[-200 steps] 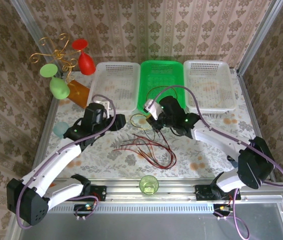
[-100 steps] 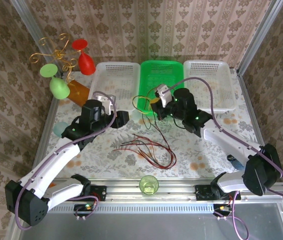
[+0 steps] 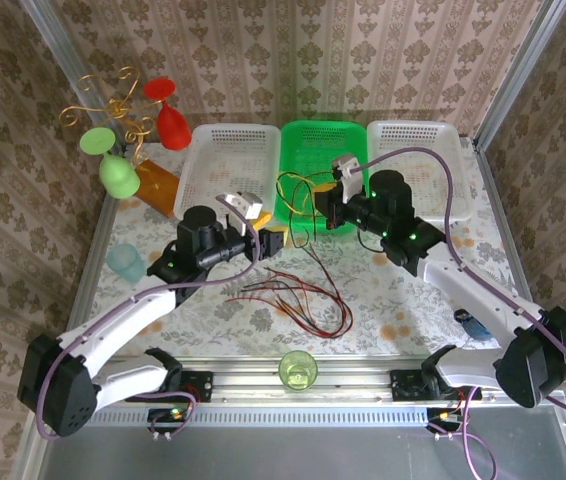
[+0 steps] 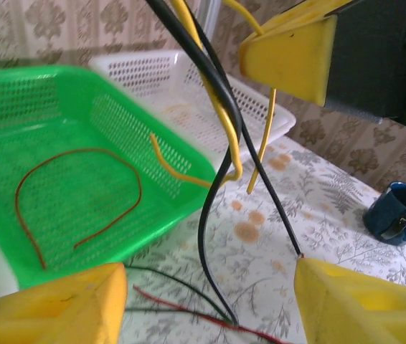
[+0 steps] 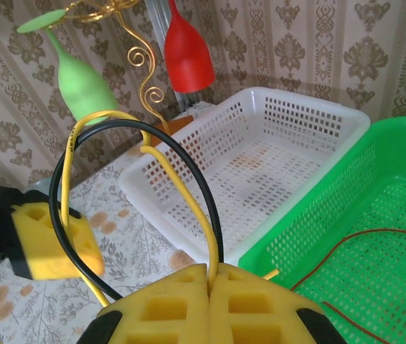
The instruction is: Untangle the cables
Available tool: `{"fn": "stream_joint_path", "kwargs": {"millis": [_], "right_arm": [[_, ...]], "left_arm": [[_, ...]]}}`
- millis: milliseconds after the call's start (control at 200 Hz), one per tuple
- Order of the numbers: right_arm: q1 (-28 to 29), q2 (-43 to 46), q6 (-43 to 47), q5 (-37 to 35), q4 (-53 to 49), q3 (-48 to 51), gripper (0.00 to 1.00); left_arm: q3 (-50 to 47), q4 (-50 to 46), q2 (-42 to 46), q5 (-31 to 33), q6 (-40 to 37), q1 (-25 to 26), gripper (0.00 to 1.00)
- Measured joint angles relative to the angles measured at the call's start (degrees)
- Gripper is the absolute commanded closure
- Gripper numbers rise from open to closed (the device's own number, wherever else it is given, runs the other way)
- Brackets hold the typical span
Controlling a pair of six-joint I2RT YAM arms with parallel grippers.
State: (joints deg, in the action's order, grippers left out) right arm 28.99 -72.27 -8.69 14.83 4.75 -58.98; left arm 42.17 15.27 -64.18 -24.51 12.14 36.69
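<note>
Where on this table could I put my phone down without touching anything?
Bare cloth lies between the cables and the right arm, and between them and the left arm. Crowded: before the green basket, where the left gripper and right gripper meet.

In the left wrist view both yellow pads (image 4: 52,304) of the left tool (image 4: 210,301) are cut by the bottom edge, and the black and yellow cables (image 4: 203,222) run out past the top edge, their upper stretch unseen. The blue mug (image 4: 397,215) is clipped by the right edge; the white basket (image 4: 189,79) at upper middle is blurred. In the right wrist view the right tool (image 5: 209,287) is cut off at the bottom, and the part of those cables pinched between its pads is hidden. The red glass (image 5: 187,54) runs off the top edge. From above, the red and black cables (image 3: 303,295) on the tabletop (image 3: 233,325) are too thin to tell which lies over which
</note>
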Motion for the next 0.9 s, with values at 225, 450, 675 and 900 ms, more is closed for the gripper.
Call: {"fn": "stream_joint_path", "kwargs": {"millis": [225, 450, 675, 900], "right_arm": [[-1.1, 1.6, -2.1, 0.7, 1.0, 0.0, 1.00], [-2.1, 2.3, -3.9, 1.7, 1.7, 0.0, 1.00], [-3.4, 2.6, -5.0, 2.4, 2.4, 0.0, 1.00], [-5.6, 3.7, -5.0, 3.1, 2.4, 0.0, 1.00]], "left_arm": [[0.0, 8.5, -7.1, -5.6, 1.1, 0.0, 0.49], [0.5, 11.7, -11.2, -7.7, 3.3, 0.4, 0.64], [1.9, 13.1, -12.5, -8.3, 4.2, 1.7, 0.93], [1.9, 11.9, -11.0, -6.6, 2.9, 1.6, 1.00]]}}
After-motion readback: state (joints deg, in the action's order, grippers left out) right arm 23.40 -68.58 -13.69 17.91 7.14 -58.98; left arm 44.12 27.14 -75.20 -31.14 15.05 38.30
